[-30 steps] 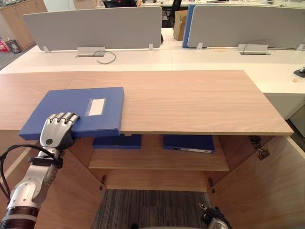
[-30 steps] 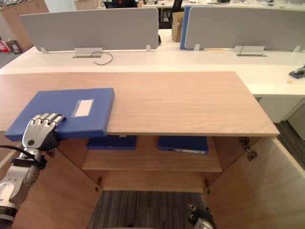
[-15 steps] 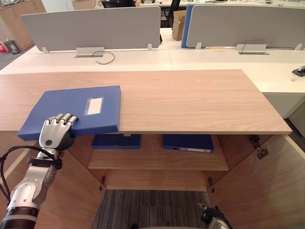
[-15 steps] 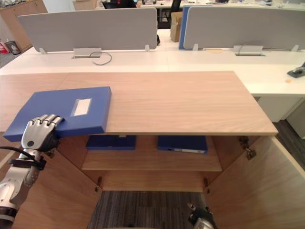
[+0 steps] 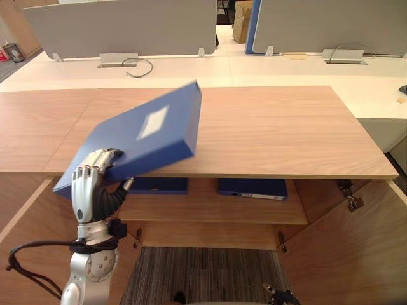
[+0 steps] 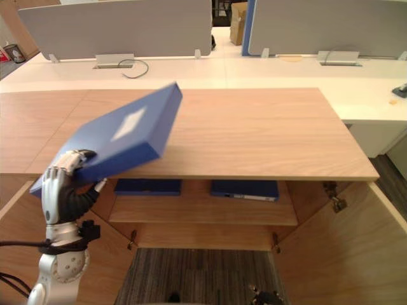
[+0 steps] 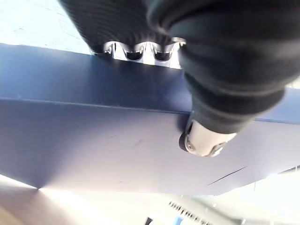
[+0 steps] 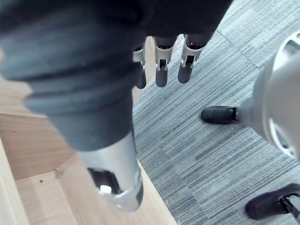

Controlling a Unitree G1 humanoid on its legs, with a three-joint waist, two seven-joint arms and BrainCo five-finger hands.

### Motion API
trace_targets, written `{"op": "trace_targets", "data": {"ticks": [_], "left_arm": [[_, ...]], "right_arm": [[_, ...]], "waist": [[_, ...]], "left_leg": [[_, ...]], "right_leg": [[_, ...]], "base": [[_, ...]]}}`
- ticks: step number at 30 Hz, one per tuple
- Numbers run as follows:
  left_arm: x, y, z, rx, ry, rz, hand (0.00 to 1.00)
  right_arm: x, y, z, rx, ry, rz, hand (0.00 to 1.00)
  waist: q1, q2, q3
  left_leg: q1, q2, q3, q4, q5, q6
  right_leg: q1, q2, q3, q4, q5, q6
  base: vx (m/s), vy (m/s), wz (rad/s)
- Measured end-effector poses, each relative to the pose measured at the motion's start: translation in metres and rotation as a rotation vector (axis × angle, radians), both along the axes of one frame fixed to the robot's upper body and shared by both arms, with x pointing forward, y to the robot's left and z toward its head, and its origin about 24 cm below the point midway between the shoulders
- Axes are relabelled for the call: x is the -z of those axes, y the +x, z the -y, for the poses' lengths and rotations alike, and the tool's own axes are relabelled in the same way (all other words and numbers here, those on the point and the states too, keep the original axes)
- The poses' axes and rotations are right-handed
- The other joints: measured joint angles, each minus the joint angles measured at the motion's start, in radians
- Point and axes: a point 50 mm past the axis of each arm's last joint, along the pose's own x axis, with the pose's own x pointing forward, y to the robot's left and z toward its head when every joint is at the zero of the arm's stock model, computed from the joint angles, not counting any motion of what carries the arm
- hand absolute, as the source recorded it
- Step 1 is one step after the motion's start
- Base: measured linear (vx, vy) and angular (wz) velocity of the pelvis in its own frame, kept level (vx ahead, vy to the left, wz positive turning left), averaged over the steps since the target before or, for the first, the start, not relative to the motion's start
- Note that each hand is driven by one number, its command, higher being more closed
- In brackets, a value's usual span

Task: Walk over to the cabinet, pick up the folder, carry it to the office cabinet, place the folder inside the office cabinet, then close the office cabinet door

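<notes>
Nearest the robot, the right hand [image 8: 161, 70] hangs over grey carpet [image 5: 203, 273], its fingers straight and loose, holding nothing.

On the left, the left hand [image 5: 95, 181] stands upright at the front edge of the counter [image 5: 273, 127] and grips the blue folder [image 5: 143, 136] by its near left corner. The fingers curl over the top face. In the left wrist view the thumb presses flat against the underside, so the corner is pinched between them. The folder is tilted steeply, with the gripped corner low and past the counter's front edge and the far right corner raised well above the wood. A pale label shows on its top face. Its lower right corner looks clear of the counter, though the angle makes that hard to judge.

Under the counter the cabinet stands open, with a left door [image 5: 32, 235] and a right door [image 5: 356, 254] swung out towards the robot. On the shelf [image 5: 210, 210] inside, a second folder [image 5: 159, 185] and a third folder [image 5: 251, 189] lie flat side by side, slightly apart.

Beyond the counter run white desks [image 5: 286, 70] with two grey screens [image 5: 121, 25] standing along them. A dark cable [image 5: 137, 67] loops on the desk by the left screen. A cardboard box [image 5: 241, 22] shows in the gap between the screens.
</notes>
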Motion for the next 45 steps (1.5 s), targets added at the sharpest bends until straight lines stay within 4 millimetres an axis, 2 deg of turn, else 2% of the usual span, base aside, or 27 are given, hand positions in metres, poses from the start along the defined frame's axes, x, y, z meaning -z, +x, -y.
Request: {"op": "trace_targets", "data": {"ticks": [3,6,10,14,18,21,23,24,26,29,30,33,35,37,39,41,42,44,45], "left_arm": [[-0.009,-0.009,-0.008,0.081,-0.19,0.044,1.0],[-0.019,-0.022,-0.028,0.119,-0.417,0.125,1.0],[-0.03,-0.035,-0.039,0.171,-0.557,0.225,1.0],[-0.041,-0.042,-0.039,0.27,-0.64,0.314,1.0],[-0.043,-0.04,-0.034,0.379,-0.716,0.347,1.0],[-0.038,-0.033,-0.021,0.546,-0.843,0.325,1.0],[-0.034,-0.028,-0.009,0.665,-0.919,0.29,1.0],[-0.032,-0.028,-0.005,0.688,-0.931,0.277,1.0],[-0.026,-0.025,0.006,0.733,-0.929,0.211,1.0],[-0.014,-0.021,0.012,0.716,-0.919,0.123,1.0],[-0.002,-0.019,0.014,0.7,-0.943,0.053,1.0],[0.014,-0.014,0.018,0.684,-0.987,-0.038,1.0],[0.017,-0.013,0.018,0.68,-0.993,-0.058,1.0],[0.021,-0.013,0.019,0.67,-1.007,-0.087,1.0],[0.023,-0.014,0.019,0.666,-1.014,-0.102,1.0],[0.023,-0.014,0.02,0.664,-1.012,-0.103,1.0],[0.023,-0.014,0.02,0.663,-1.009,-0.104,1.0],[0.023,-0.013,0.021,0.656,-0.992,-0.11,1.0],[0.023,-0.013,0.022,0.653,-0.984,-0.111,1.0]], "right_arm": [[0.0,-0.002,0.001,0.026,0.006,-0.001,0.0],[0.0,-0.001,0.0,0.02,0.019,0.004,0.0],[0.0,0.005,-0.006,0.015,0.035,0.023,0.0],[0.0,0.011,-0.011,0.0,0.047,0.038,0.0],[-0.001,0.015,-0.014,-0.042,0.051,0.05,0.0],[-0.008,0.036,-0.018,-0.099,0.035,0.131,0.0],[-0.029,0.072,-0.017,-0.163,-0.027,0.293,0.0],[-0.036,0.082,-0.014,-0.168,-0.047,0.342,0.0],[-0.065,0.11,-0.002,-0.134,-0.133,0.519,0.0],[-0.095,0.128,0.013,-0.053,-0.209,0.669,0.0],[-0.114,0.134,0.023,0.044,-0.266,0.752,0.0],[-0.127,0.133,0.033,0.159,-0.327,0.787,0.0],[-0.131,0.133,0.034,0.197,-0.337,0.798,0.0],[-0.144,0.135,0.039,0.253,-0.356,0.847,0.0],[-0.16,0.136,0.046,0.3,-0.4,0.904,0.0],[-0.185,0.138,0.051,0.326,-0.458,0.992,0.0],[-0.192,0.139,0.051,0.318,-0.488,1.01,0.0],[-0.222,0.139,0.053,0.287,-0.606,1.1,0.0],[-0.23,0.139,0.053,0.275,-0.645,1.121,0.0]], "waist": [[-0.003,-0.001,0.001],[-0.008,-0.003,0.007],[-0.009,-0.011,0.013],[-0.012,-0.013,0.015],[-0.014,-0.014,0.016],[-0.016,-0.018,0.02],[-0.025,-0.02,0.027],[-0.029,-0.02,0.029],[-0.039,-0.022,0.031],[-0.045,-0.022,0.031],[-0.045,-0.022,0.031],[-0.048,-0.022,0.032],[-0.048,-0.022,0.032],[-0.049,-0.022,0.032],[-0.05,-0.022,0.032],[-0.05,-0.021,0.033],[-0.05,-0.021,0.033],[-0.05,-0.021,0.033],[-0.05,-0.02,0.033]], "left_leg": [[-0.008,0.001,-0.004,0.007,0.0,0.0],[-0.007,-0.002,-0.006,0.013,0.0,0.001],[-0.009,-0.006,-0.007,0.014,0.002,0.005],[-0.013,-0.007,-0.007,0.012,0.005,0.008],[-0.014,-0.008,-0.005,0.008,0.005,0.008],[-0.014,-0.006,0.009,0.007,0.005,0.008],[-0.014,-0.003,0.027,0.006,0.004,0.008],[-0.011,-0.003,0.033,0.006,0.004,0.008],[-0.011,-0.003,0.042,0.006,0.003,0.008],[-0.01,-0.002,0.052,0.006,0.003,0.008],[-0.007,0.0,0.062,0.006,0.002,0.008],[0.006,0.002,0.071,0.005,-0.001,0.007],[0.007,0.003,0.076,0.005,-0.003,0.007],[0.012,0.004,0.089,0.005,-0.005,0.008],[0.016,0.004,0.092,0.005,-0.008,0.01],[0.024,0.005,0.104,0.006,-0.013,0.01],[0.024,0.005,0.106,0.007,-0.015,0.011],[0.025,0.005,0.113,0.008,-0.017,0.01],[0.025,0.005,0.114,0.008,-0.017,0.01]], "right_leg": [[-0.008,-0.002,0.0,0.013,-0.002,0.002],[-0.009,-0.01,0.0,0.028,-0.003,0.003],[-0.013,-0.015,0.0,0.036,-0.004,0.004],[-0.02,-0.017,0.0,0.039,-0.003,0.004],[-0.024,-0.017,0.002,0.038,-0.003,0.004],[-0.035,-0.017,0.019,0.04,-0.003,0.003],[-0.046,-0.018,0.035,0.046,-0.003,0.003],[-0.049,-0.019,0.042,0.047,-0.003,0.003],[-0.057,-0.02,0.052,0.05,-0.002,0.003],[-0.061,-0.021,0.062,0.051,-0.002,0.003],[-0.066,-0.019,0.076,0.052,-0.002,0.002],[-0.061,-0.018,0.089,0.052,-0.002,0.002],[-0.063,-0.018,0.093,0.052,-0.001,0.001],[-0.066,-0.018,0.106,0.052,0.001,-0.001],[-0.065,-0.018,0.11,0.052,0.002,0.0],[-0.063,-0.017,0.123,0.053,0.002,0.0],[-0.064,-0.017,0.126,0.053,0.002,0.0],[-0.067,-0.016,0.132,0.052,0.004,0.0],[-0.067,-0.017,0.133,0.051,0.004,0.0]], "base": [[-0.05,0.016,0.02],[-0.05,0.029,0.01],[-0.03,0.029,0.01],[0.0,0.0,0.0],[0.0,0.001,-0.01],[0.0,0.011,-0.15],[-0.01,0.017,-0.21],[0.0,0.018,-0.22],[0.01,0.018,-0.14],[0.01,0.013,-0.12],[0.01,0.012,-0.2],[0.0,0.008,-0.16],[-0.01,0.015,-0.11],[-0.01,0.026,-0.15],[-0.01,0.021,-0.09],[-0.01,0.03,-0.13],[0.0,0.024,-0.13],[0.0,0.021,-0.08],[0.01,0.021,-0.06]]}}
